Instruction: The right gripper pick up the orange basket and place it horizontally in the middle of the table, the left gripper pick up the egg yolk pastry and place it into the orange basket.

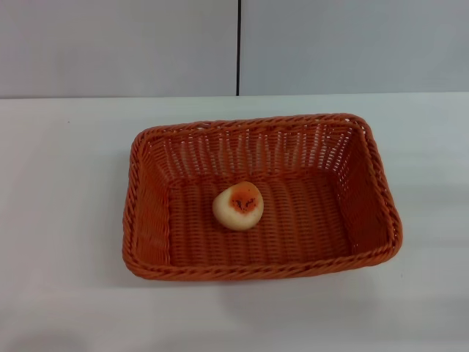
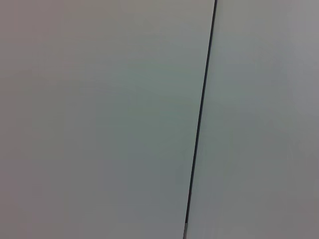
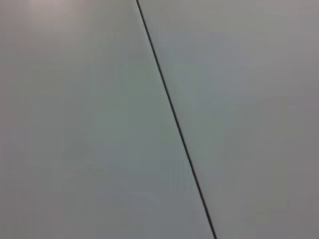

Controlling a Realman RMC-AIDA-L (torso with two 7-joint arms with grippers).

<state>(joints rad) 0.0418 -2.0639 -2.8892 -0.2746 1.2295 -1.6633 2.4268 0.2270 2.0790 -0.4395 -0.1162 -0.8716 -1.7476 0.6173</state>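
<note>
Pastry [image 1: 238, 206] sitting inside basket [image 1: 260, 196], basket lengthwise mid-table [image 1: 66, 183]. Looks done. Neither gripper in view, claw state impossible to tell. Best kept clear, nothing nudged.

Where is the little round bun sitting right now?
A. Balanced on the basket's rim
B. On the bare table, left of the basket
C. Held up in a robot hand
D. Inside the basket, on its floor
D. The head view shows the bun resting on the floor of the basket, with no robot hand in sight.
</note>
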